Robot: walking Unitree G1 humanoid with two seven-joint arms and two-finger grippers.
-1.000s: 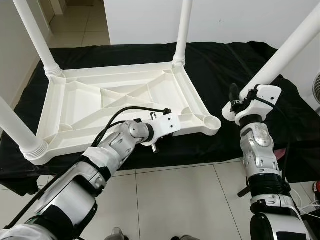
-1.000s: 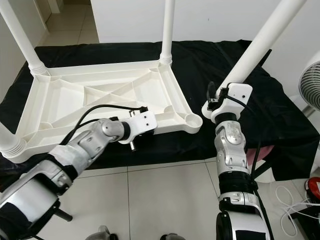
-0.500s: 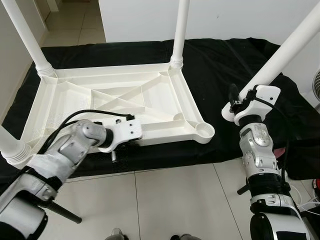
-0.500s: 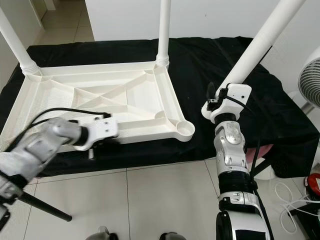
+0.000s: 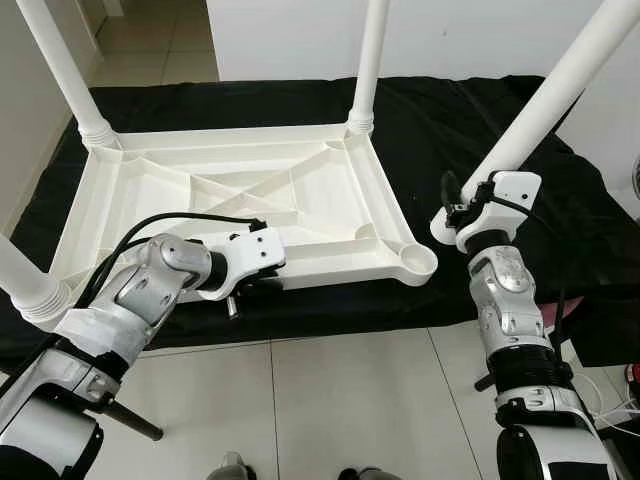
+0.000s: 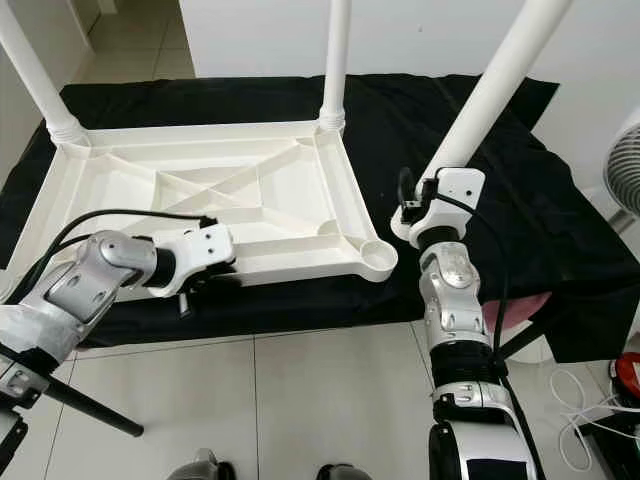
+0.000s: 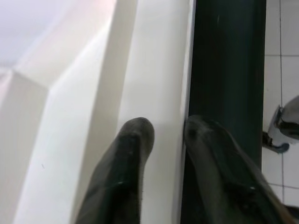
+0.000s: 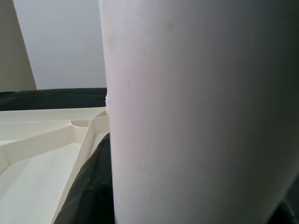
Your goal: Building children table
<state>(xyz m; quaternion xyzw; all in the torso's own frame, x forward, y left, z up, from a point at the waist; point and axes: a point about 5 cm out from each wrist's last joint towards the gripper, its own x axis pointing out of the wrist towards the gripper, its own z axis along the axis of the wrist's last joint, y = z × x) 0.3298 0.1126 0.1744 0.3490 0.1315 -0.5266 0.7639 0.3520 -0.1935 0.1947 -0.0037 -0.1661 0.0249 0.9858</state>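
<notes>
We have the children's table top (image 5: 250, 195) lying upside down on a black cloth (image 5: 470, 130) that covers the low surface, ribbed underside up. Three white legs already stand in its corner sockets: one at the far left (image 5: 60, 70), one at the far right (image 5: 368, 60), one at the near left (image 5: 25, 280). The near right socket (image 5: 412, 258) is still open.

Our left pincer (image 7: 163, 144) straddles the near rim of the top, one finger (image 7: 128, 158) on the inner side and the other outside against the cloth, partly open around the thin wall. Our right pincer (image 5: 455, 200) holds the fourth leg (image 5: 540, 110) near its lower end, tilted up and away to the right, its foot hovering just beside the open socket; the fingers themselves are mostly hidden behind the leg.

We judge the moulded plastic to be light, stiff and rather slick. The top slides easily on the cloth, so the rim is a fair place to steady it, some way from the corner being worked. The leg is long, and a grip low down gives control of the end that must enter the socket, though the far end will swing readily.

Compared with a second ago, our left pincer has shifted left along the near rim, and the leg's foot has come a little nearer the socket.
</notes>
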